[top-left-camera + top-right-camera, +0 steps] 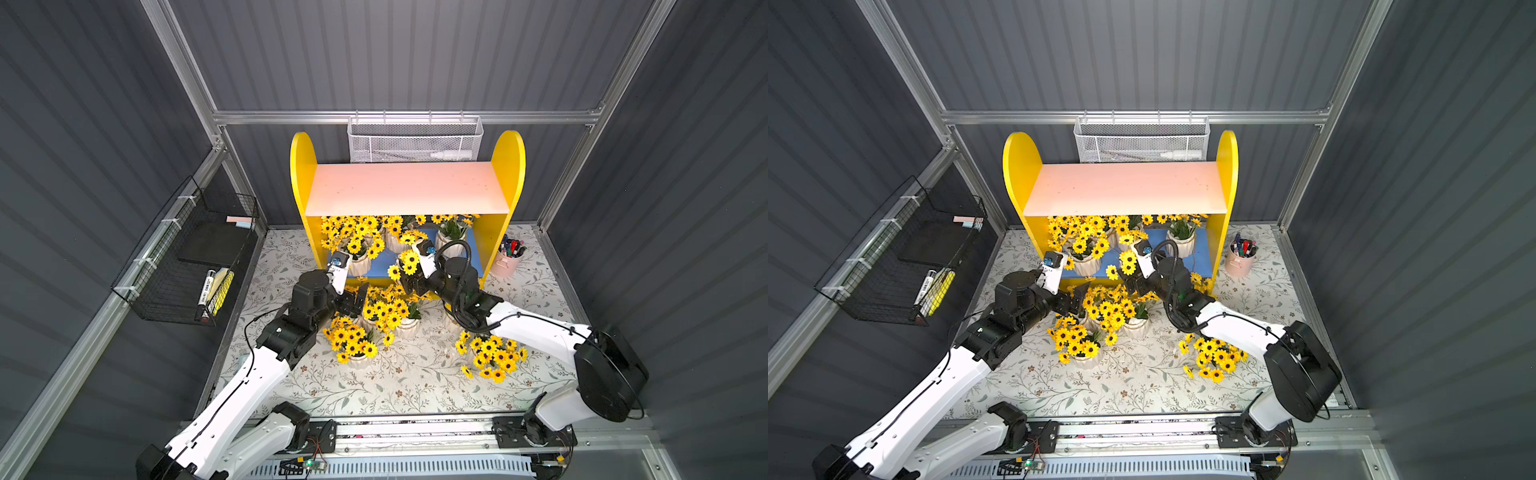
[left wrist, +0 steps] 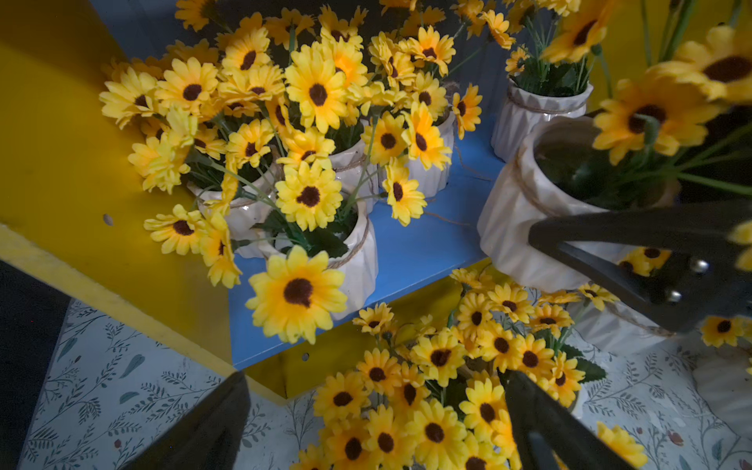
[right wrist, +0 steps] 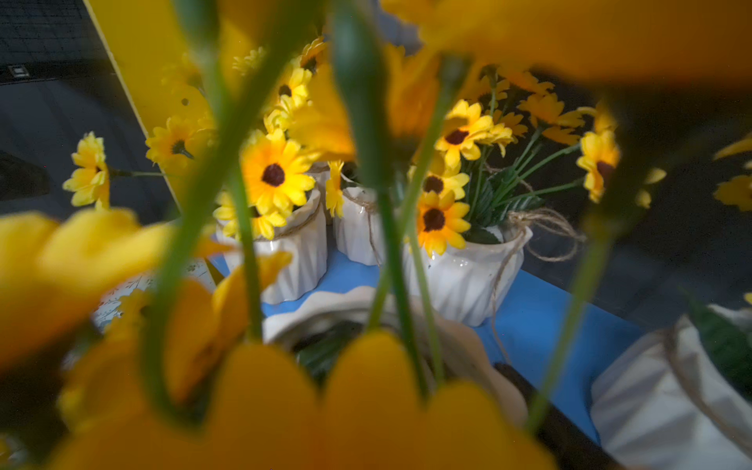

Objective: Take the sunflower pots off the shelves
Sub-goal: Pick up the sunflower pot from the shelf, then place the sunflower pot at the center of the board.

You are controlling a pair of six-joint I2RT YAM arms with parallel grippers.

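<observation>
At the near edge of the blue lower board (image 2: pixel 415 244), our right gripper (image 1: pixel 407 284) pinched a tilted sunflower pot (image 2: pixel 525 211), one finger (image 2: pixel 651 244) flat against its wall. Our left gripper (image 2: pixel 376 378) hung spread wide, holding nothing, just near of the shelves (image 1: pixel 509 166). Other sunflower pots (image 2: pixel 354 264) stood on that board, more (image 1: pixel 407 328) on the floral mat (image 1: pixel 415 386).

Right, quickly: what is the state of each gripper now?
Left gripper: open, holding nothing.
Right gripper: jaws around a sunflower pot; grip cannot be told.
</observation>
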